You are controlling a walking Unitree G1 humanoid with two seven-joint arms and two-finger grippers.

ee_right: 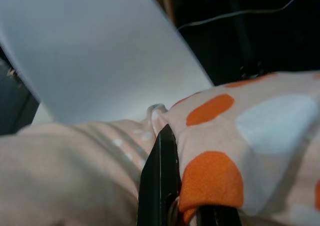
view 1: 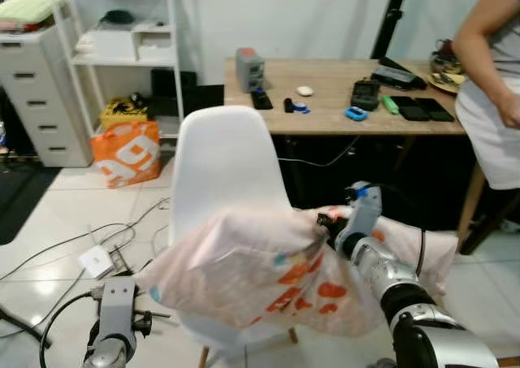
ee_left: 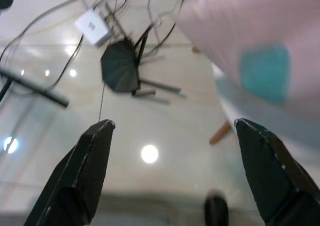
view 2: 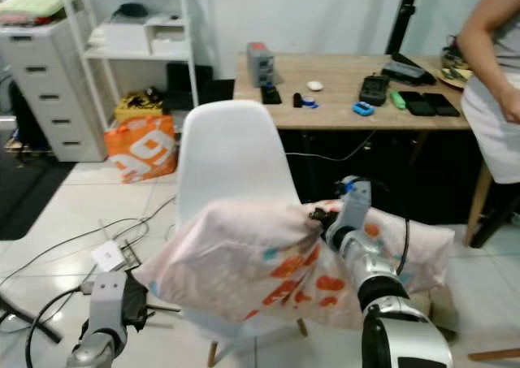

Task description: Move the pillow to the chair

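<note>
At seven o'clock the left gripper [ee_left: 170, 151] is held low with fingers spread wide over bare floor. At centre, the pillow [view 1: 252, 270] is draped across the white chair [view 1: 223, 165], pinched by the right gripper [view 1: 329, 226]. Placement appears unfinished; the right gripper still keeps its hold. The clamped fabric fold is shown closely in the right wrist view. At one o'clock stands a desk [view 1: 325, 112].
</note>
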